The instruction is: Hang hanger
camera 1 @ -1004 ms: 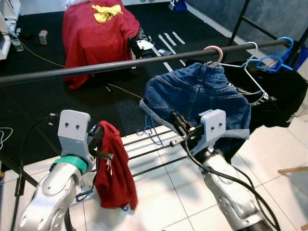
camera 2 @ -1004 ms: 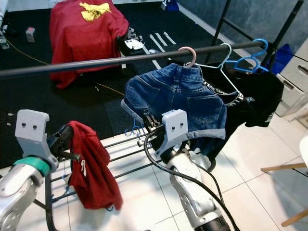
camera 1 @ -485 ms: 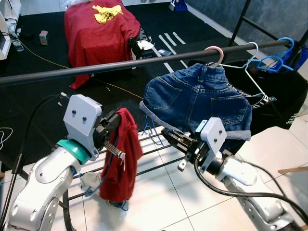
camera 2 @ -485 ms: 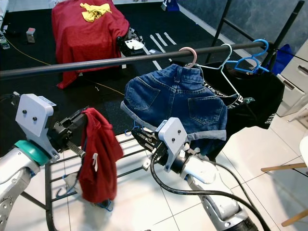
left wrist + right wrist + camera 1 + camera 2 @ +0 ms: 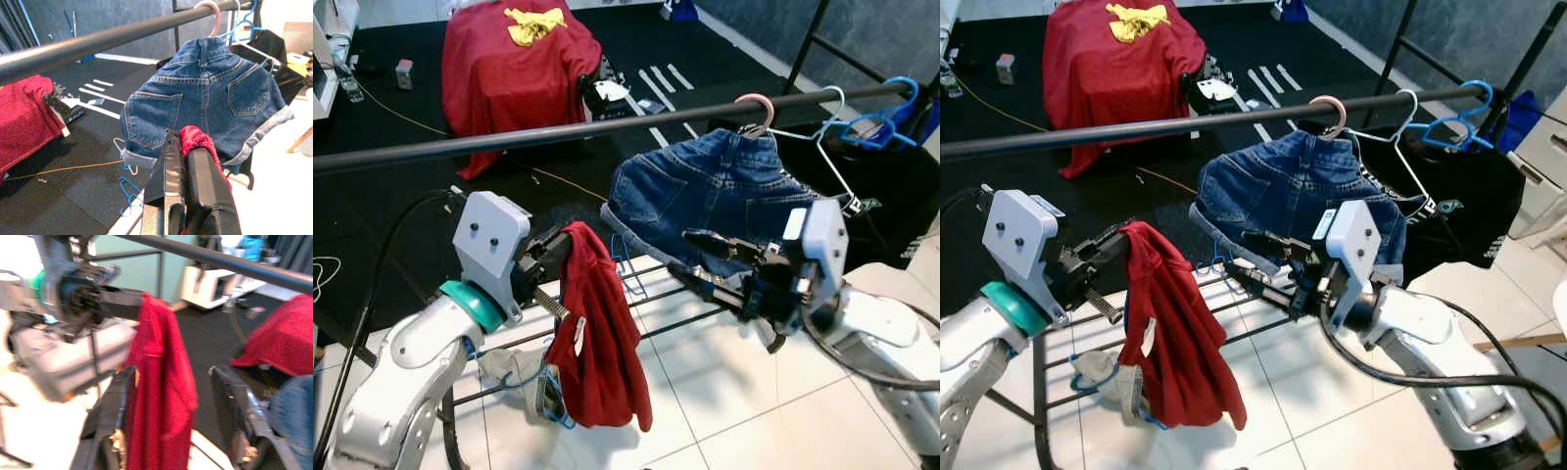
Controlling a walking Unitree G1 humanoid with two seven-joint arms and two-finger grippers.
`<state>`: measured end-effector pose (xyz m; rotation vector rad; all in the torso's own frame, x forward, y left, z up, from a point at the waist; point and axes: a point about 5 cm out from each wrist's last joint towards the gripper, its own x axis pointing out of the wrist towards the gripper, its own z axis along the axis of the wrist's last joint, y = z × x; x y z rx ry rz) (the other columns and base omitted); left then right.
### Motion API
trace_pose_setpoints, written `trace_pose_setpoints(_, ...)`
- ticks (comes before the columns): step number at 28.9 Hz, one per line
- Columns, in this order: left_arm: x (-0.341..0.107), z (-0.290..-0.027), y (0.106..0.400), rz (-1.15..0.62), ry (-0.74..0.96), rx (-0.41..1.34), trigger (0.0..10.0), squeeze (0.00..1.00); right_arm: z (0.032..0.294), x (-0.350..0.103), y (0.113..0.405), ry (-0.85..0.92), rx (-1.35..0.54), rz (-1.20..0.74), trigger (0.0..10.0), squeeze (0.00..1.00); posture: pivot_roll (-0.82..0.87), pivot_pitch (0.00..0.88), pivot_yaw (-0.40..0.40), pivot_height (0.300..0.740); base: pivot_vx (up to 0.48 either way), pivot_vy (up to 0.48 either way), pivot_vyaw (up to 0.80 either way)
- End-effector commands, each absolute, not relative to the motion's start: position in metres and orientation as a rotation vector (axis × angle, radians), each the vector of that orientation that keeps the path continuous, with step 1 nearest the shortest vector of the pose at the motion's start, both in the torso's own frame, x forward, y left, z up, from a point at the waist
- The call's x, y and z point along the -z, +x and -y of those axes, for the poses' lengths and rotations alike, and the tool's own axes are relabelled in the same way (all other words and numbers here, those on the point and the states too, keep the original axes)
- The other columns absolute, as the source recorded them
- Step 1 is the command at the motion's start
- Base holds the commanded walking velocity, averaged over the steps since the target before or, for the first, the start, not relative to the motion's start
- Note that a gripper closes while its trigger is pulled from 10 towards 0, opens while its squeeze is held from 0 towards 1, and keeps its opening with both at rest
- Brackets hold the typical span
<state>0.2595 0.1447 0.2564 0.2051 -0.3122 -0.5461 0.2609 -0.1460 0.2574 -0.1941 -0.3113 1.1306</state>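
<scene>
Swung leftward, right gripper [image 5: 1263, 257] now faces red garment [image 5: 1170, 333].

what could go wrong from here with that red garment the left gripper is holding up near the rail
1. The red garment only drapes over the left gripper; its fingers are shut on a small bunch of cloth, so it may slide off toward the floor.
2. The right gripper is open and points at the cloth. A poor grab could tug it loose.
3. The rail already carries denim shorts on a pink hanger, so the right arm could bump them.
</scene>
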Motion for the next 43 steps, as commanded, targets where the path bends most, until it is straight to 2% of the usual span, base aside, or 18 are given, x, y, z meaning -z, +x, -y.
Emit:
trace_pose_setpoints(1,-0.260,-0.140,0.258,0.336,0.198,0.585,10.0,0.00,0.146,-0.259,0.253,-0.155,-1.227,0.291,10.0,1.00,-0.11,0.171,0.048,0.740,0.000,0.000,0.00)
trace_pose_setpoints(3,-0.262,-0.137,0.258,0.347,0.195,0.605,10.0,0.00,0.148,-0.248,0.250,-0.107,-1.309,0.211,10.0,1.00,-0.11,0.169,0.047,0.740,0.000,0.000,0.00)
trace_pose_setpoints(6,-0.264,-0.136,0.257,0.353,0.192,0.615,10.0,0.00,0.149,-0.241,0.252,-0.120,-1.317,0.174,10.0,1.00,-0.10,0.168,0.047,0.740,0.000,0.000,0.00)
trace_pose_setpoints(12,-0.269,-0.134,0.251,0.364,0.188,0.692,10.0,0.00,0.149,-0.237,0.275,-0.220,-1.221,0.184,10.0,1.00,-0.09,0.162,0.050,0.740,0.000,0.000,0.00)
trace_pose_setpoints(13,-0.269,-0.133,0.251,0.365,0.188,0.703,10.0,0.00,0.148,-0.238,0.279,-0.235,-1.202,0.197,10.0,0.00,-0.09,0.161,0.051,0.740,0.000,0.000,0.00)
trace_pose_setpoints(19,-0.272,-0.132,0.250,0.370,0.186,0.730,10.0,0.00,0.134,-0.243,0.294,-0.242,-1.181,0.244,10.0,0.00,-0.09,0.159,0.050,0.740,0.000,0.000,0.00)
trace_pose_setpoints(29,-0.275,-0.130,0.249,0.377,0.170,0.742,10.0,0.00,0.109,-0.241,0.291,-0.123,-1.387,0.223,10.0,0.00,-0.07,0.158,0.048,0.740,0.000,0.000,0.00)
trace_pose_setpoints(38,-0.278,-0.128,0.248,0.380,0.156,0.767,10.0,0.00,0.104,-0.239,0.311,-0.178,-1.309,0.249,10.0,0.00,-0.07,0.157,0.051,0.740,0.000,0.000,0.00)
trace_pose_setpoints(39,-0.278,-0.128,0.247,0.380,0.155,0.768,10.0,0.00,0.102,-0.239,0.313,-0.178,-1.303,0.256,3.1,0.00,-0.07,0.157,0.051,0.740,0.000,0.000,0.00)
trace_pose_setpoints(40,-0.279,-0.128,0.247,0.381,0.152,0.773,8.7,0.00,0.098,-0.240,0.315,-0.175,-1.311,0.264,0.0,0.00,-0.06,0.156,0.052,0.740,0.000,0.000,0.00)
trace_pose_setpoints(43,-0.279,-0.128,0.247,0.382,0.149,0.778,8.2,0.00,0.093,-0.239,0.314,-0.159,-1.348,0.266,0.0,0.00,-0.06,0.156,0.052,0.740,0.000,0.000,0.00)
